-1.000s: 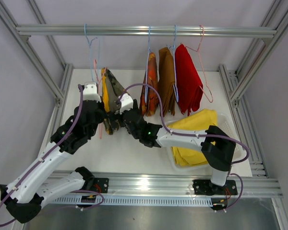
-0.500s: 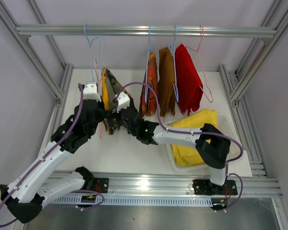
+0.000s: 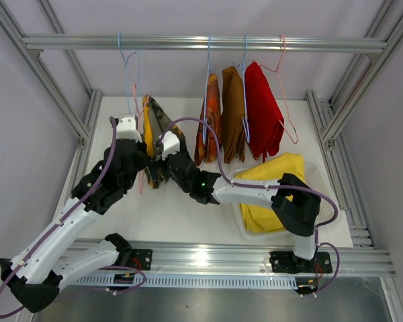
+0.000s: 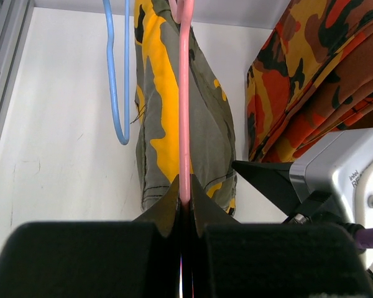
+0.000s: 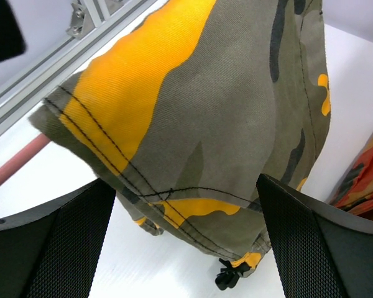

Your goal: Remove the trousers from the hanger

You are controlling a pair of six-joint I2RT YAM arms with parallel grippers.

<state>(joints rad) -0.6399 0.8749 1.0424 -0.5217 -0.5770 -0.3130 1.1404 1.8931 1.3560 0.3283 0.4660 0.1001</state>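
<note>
The left gripper point(image 4: 184, 203) is clamped shut on the pink hanger point(image 4: 185, 93) that carries the camouflage trousers point(image 4: 158, 112); the right gripper point(image 5: 186, 208) stands wide open — one finger each side of that pair's lower hem, holding nothing; further right on the far rail point(image 3: 87, 43) hang the orange-red pair point(image 3: 210, 124), the brown pair point(image 3: 232, 121) and the red pair point(image 3: 262, 114); the yellow pair point(image 3: 272, 184) lies in the basket point(image 3: 317, 168) — near right.
</note>
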